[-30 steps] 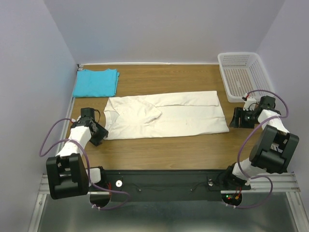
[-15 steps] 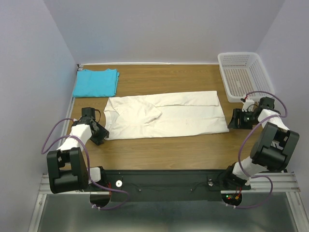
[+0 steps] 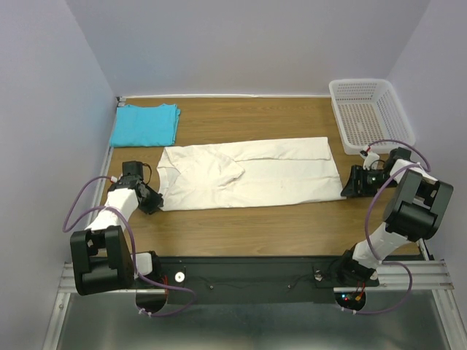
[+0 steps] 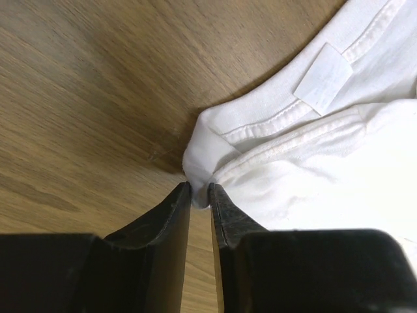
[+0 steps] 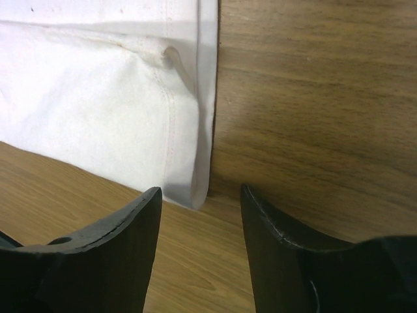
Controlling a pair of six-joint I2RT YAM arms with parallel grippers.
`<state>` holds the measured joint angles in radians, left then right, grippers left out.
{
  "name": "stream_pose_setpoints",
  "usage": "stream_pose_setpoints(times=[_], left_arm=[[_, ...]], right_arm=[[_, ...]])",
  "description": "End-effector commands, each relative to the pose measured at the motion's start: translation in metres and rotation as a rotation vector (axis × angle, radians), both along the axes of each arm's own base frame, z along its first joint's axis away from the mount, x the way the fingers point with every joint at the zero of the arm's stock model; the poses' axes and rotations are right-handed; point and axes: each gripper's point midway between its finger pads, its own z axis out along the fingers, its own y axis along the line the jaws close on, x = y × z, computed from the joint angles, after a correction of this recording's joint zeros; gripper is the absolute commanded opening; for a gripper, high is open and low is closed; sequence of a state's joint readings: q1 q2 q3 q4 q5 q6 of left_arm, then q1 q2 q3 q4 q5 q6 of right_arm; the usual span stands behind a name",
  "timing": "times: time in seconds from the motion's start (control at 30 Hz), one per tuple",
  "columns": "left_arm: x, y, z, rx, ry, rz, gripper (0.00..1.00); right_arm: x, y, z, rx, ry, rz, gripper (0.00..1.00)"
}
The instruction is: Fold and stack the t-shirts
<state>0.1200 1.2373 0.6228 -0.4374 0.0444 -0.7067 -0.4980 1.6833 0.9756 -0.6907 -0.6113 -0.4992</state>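
The cream-white t-shirt (image 3: 252, 175) lies flat, folded lengthwise, across the middle of the wooden table (image 3: 241, 226), collar end to the left. At its near left corner my left gripper (image 3: 155, 203) is shut, pinching a bunch of fabric by the collar (image 4: 199, 189); the shirt's neck label (image 4: 322, 78) shows just beyond. My right gripper (image 3: 346, 188) sits low at the near right hem corner, open, with the folded hem edge (image 5: 195, 176) just ahead between its fingers. The turquoise t-shirt (image 3: 146, 124) lies folded at the far left corner.
A white mesh basket (image 3: 357, 82) stands at the far right corner, just behind the right arm. Purple walls close in the table on three sides. The arm bases and a black rail run along the near edge.
The left jaws have closed onto the shirt's corner by the collar. The right gripper has slid left toward the hem corner and narrowed a little.
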Motion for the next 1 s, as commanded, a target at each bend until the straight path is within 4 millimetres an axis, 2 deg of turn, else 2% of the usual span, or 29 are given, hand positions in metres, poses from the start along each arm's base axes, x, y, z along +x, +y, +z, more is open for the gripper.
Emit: stream_pose_setpoints(times=[0.0, 0.07, 0.23, 0.37, 0.43, 0.47, 0.5, 0.57, 0.6, 0.67, 0.77, 0.97], left_arm=[[0.007, 0.001, 0.011, 0.008, -0.048, -0.013, 0.28], [0.007, 0.001, 0.011, 0.004, -0.05, -0.016, 0.24], [0.008, -0.001, 0.011, -0.002, -0.054, -0.022, 0.24], [0.009, -0.002, 0.012, -0.007, -0.066, -0.029, 0.2], [0.009, -0.002, 0.013, -0.007, -0.067, -0.029, 0.19], [0.009, -0.003, 0.013, -0.008, -0.069, -0.033, 0.15], [0.009, -0.002, 0.013, -0.006, -0.07, -0.031, 0.15], [0.008, -0.001, 0.013, -0.003, -0.067, -0.024, 0.06], [0.008, -0.001, 0.013, -0.004, -0.067, -0.019, 0.05], [0.007, -0.001, 0.014, -0.003, -0.07, -0.014, 0.01], [0.007, -0.002, 0.016, -0.004, -0.076, -0.013, 0.0], [0.007, -0.002, 0.018, -0.007, -0.087, -0.012, 0.0]], right_arm=[[-0.001, 0.007, -0.004, 0.044, -0.002, 0.029, 0.56], [-0.005, 0.012, -0.003, 0.065, 0.0, 0.04, 0.55], [-0.012, 0.019, -0.006, 0.076, 0.016, 0.086, 0.5], [-0.015, 0.022, -0.01, 0.091, 0.041, 0.1, 0.39], [-0.016, 0.022, -0.01, 0.09, 0.046, 0.108, 0.29], [-0.017, 0.021, -0.008, 0.085, 0.046, 0.11, 0.25], [-0.018, 0.018, -0.008, 0.066, 0.051, 0.11, 0.17], [-0.018, 0.014, -0.004, 0.031, 0.043, 0.103, 0.08], [-0.02, 0.008, -0.004, -0.001, 0.053, 0.096, 0.04], [-0.02, 0.0, 0.001, -0.049, 0.046, 0.08, 0.01], [-0.026, -0.01, 0.003, -0.111, 0.055, 0.065, 0.01], [-0.041, -0.016, 0.007, -0.196, 0.052, 0.074, 0.01]])
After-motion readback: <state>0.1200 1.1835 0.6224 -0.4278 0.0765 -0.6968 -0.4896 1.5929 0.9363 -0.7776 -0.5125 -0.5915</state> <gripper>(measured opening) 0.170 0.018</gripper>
